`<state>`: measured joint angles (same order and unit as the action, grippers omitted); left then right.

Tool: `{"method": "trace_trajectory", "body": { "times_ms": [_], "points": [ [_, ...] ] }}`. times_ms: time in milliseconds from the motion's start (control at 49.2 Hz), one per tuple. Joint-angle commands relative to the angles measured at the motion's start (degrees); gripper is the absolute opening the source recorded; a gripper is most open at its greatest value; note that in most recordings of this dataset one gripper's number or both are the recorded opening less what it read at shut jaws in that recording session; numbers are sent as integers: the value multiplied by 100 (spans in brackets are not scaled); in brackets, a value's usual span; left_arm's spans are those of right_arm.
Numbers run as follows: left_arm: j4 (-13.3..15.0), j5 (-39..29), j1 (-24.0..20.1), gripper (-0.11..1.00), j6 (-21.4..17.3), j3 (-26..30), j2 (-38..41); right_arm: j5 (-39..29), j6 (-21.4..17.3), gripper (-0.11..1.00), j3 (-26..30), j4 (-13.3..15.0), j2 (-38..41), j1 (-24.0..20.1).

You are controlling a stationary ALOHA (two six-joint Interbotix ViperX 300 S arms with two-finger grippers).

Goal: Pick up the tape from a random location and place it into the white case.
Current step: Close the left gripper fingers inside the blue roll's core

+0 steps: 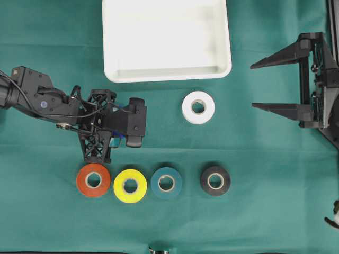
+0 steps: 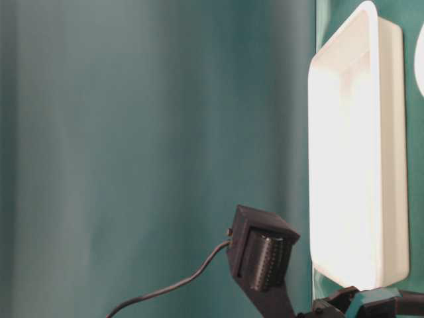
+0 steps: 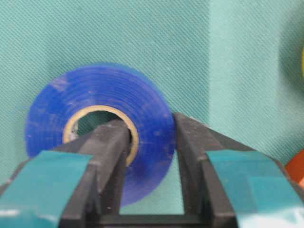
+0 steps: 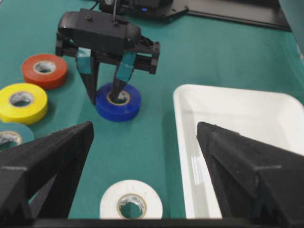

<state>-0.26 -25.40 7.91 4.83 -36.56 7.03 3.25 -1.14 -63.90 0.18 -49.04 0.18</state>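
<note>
Blue tape roll (image 3: 97,137), filling the centre-left of the left wrist view, lies flat on the green cloth (image 3: 237,57); the left gripper (image 3: 153,142) is clamped on its wall, one finger inside the cardboard core and the other against the outer face at lower right. From the right wrist view the same roll (image 4: 118,101) sits left of centre with the left gripper (image 4: 105,92) standing over it, fingers pointing down. Right gripper (image 4: 145,164): jaws spread wide, holding nothing, its two black fingers framing the lower corners of that view; overhead it sits at the right edge (image 1: 253,85). White case (image 1: 166,38): top centre of the overhead view, lying flat, nothing inside it; in the right wrist view it occupies the right half (image 4: 266,104). White tape roll (image 1: 198,107): just below the case's lower right corner, apart from it. Row of four rolls across the lower part of the overhead view, left to right: orange roll (image 1: 93,180), yellow roll (image 1: 130,186), teal roll (image 1: 166,183), black roll (image 1: 215,181); orange and yellow rolls are close but not touching, black stands apart. Left gripper body overhead (image 1: 104,135) sits just above the orange roll and hides the blue roll almost entirely.
</note>
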Motion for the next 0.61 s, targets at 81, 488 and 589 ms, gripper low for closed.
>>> {"method": "trace_trajectory", "body": {
  "times_ms": [81, 488, 589],
  "points": [
    [9, -18, -9, 24, 0, 53, -97, 26, 0, 90, 141, -9, 26, 0],
    [9, -360, -9, 24, 0, 158, -598, 18, 0, 91, 149, -9, 26, 0],
    [9, -554, 0, 24, 0, 220, -782, 9, 0, 90, 158, -9, 18, 9]
  ]
}}
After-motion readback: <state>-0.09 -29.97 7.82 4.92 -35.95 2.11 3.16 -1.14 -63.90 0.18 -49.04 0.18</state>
